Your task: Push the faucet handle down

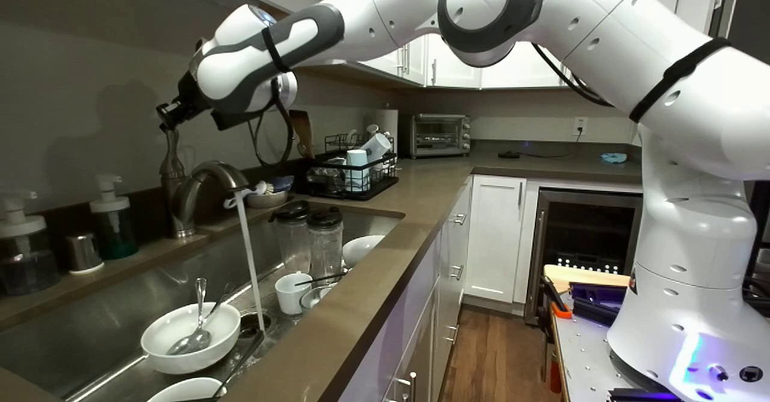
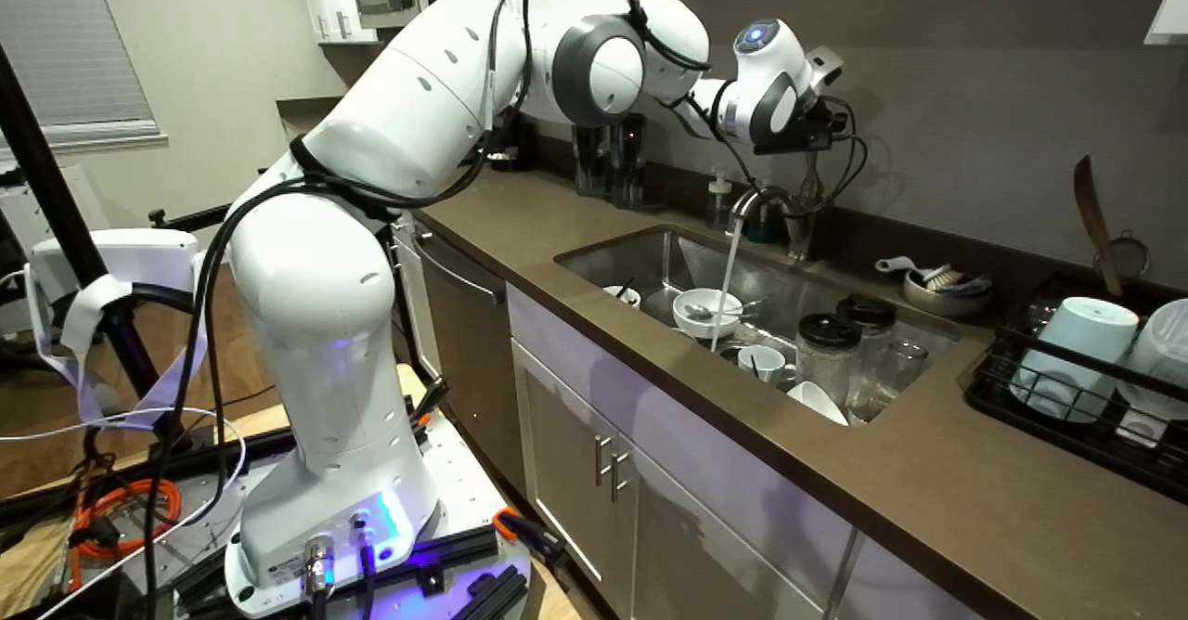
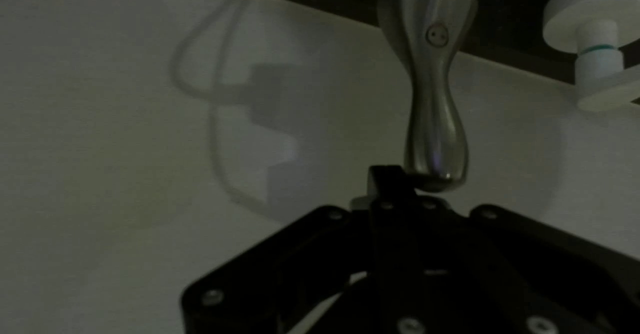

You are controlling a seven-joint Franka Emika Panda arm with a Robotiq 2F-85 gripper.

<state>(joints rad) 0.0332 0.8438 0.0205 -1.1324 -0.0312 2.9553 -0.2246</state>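
Observation:
The faucet handle (image 1: 172,149) is a slim silver-grey lever standing upright on top of the faucet body (image 1: 174,200). It also shows in an exterior view (image 2: 811,174) and, larger, in the wrist view (image 3: 434,119). My gripper (image 1: 167,122) is at the top end of the handle. In the wrist view the black fingers (image 3: 394,181) are shut together, with nothing seen between them. Their tip overlaps the edge of the handle's end; whether they touch cannot be told. Water runs from the arched spout (image 1: 219,173) into the sink.
The wall (image 1: 72,89) is close behind the faucet. Soap dispensers (image 1: 111,221) stand beside it on the ledge. The sink (image 1: 102,318) holds bowls, a mug (image 1: 292,292) and lidded jars (image 1: 325,242). A black dish rack (image 1: 355,179) stands farther along the counter.

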